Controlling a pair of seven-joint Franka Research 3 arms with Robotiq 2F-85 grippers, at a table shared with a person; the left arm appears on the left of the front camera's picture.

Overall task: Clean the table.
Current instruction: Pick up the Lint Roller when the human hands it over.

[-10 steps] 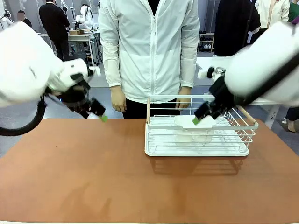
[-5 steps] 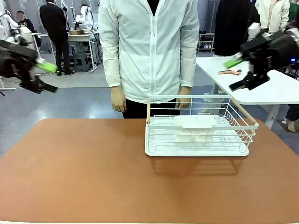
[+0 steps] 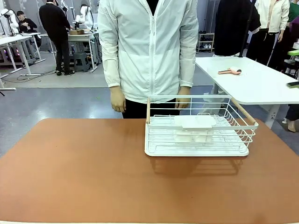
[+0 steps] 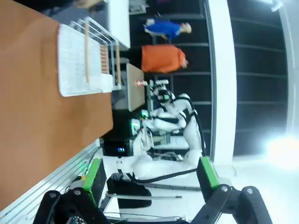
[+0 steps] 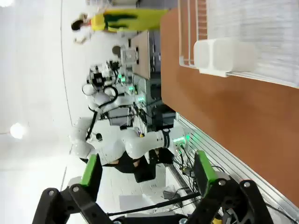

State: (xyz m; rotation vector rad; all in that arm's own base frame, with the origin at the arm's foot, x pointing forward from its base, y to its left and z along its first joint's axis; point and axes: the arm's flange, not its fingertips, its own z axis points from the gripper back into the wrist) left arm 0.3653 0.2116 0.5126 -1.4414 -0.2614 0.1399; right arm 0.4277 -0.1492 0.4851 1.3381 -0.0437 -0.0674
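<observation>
One smooth, matte reddish-brown table (image 3: 93, 177), rounded corners, bearing a white wire rack (image 3: 196, 152).

Bench (image 3: 93, 177): reddish-brown top, smooth, matt.
Rack (image 3: 240, 126): white coated wire, faint gloss; pale wood side bars (image 3: 148, 112); white plastic tray (image 3: 196, 153) beneath.
Person's jacket (image 3: 149, 51): thin white cloth, slight sheen.
Left pincer (image 4: 152, 173), right pincer (image 5: 147, 171): matt black, green pads (image 4: 95, 176).

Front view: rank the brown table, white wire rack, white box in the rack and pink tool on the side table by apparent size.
1. brown table
2. wire rack
3. white box
4. pink tool; it lies farther back, so its true size against the box is unsure.
</observation>
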